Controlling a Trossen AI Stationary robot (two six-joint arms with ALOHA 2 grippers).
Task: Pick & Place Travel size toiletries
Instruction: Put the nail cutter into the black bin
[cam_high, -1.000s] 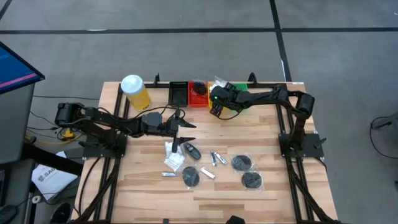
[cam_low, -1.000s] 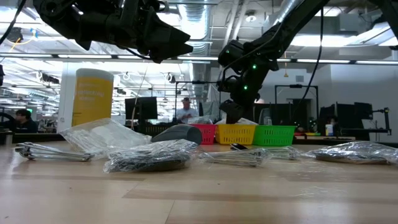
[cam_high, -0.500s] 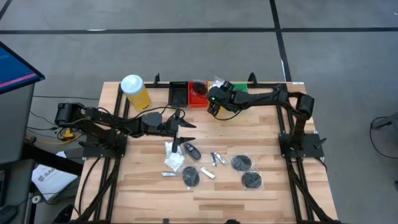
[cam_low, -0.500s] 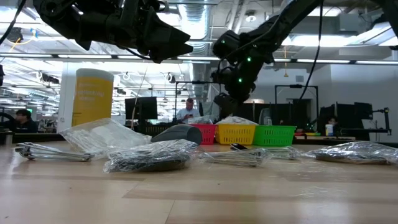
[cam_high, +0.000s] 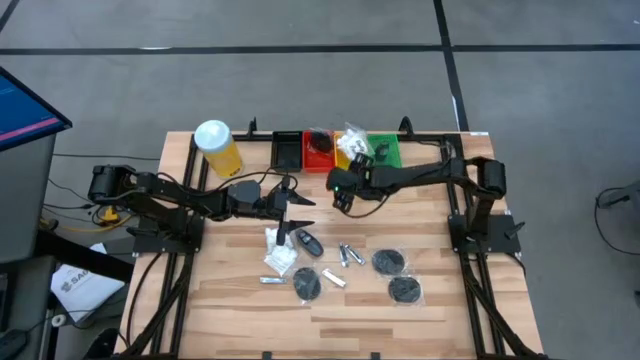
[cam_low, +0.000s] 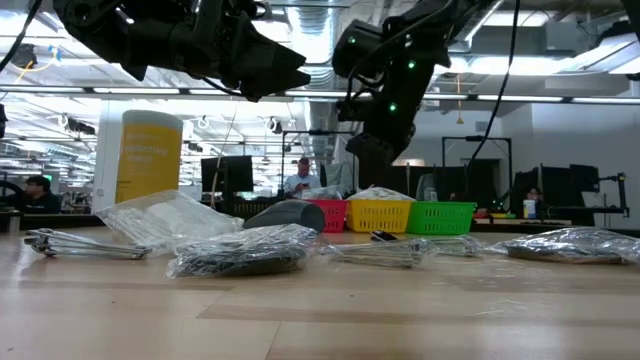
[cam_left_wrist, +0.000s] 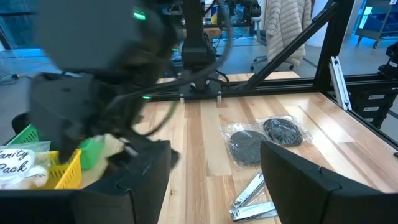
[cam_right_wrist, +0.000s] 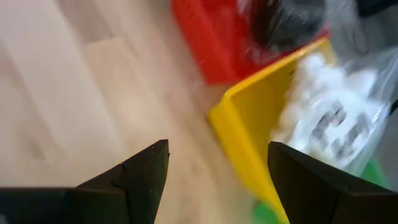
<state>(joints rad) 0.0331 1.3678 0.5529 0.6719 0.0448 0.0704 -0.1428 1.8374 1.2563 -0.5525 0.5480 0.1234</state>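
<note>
The toiletries lie on the table's near middle: white sachets (cam_high: 278, 251), a black oval case (cam_high: 310, 243), silver nail clippers and wrapped black discs (cam_high: 388, 262), which the left wrist view also shows as discs (cam_left_wrist: 249, 144). Another white sachet (cam_right_wrist: 329, 118) lies in the yellow tray (cam_right_wrist: 249, 140), and a wrapped black disc (cam_right_wrist: 292, 18) lies in the red tray (cam_right_wrist: 217, 43). My left gripper (cam_high: 297, 211) hangs open above the sachets and the oval case. My right gripper (cam_high: 340, 192) is open and empty, raised just near of the trays.
Black (cam_high: 287, 150), red, yellow and green (cam_high: 386, 150) trays line the far edge. A tall yellow canister (cam_high: 216, 146) with a white lid stands at the far left. Bare wood lies between the trays and the toiletries. People and desks show beyond the table.
My right gripper has drawn back from over the yellow tray toward the table's near edge, and it has risen. The white sachet stays in the yellow tray.
</note>
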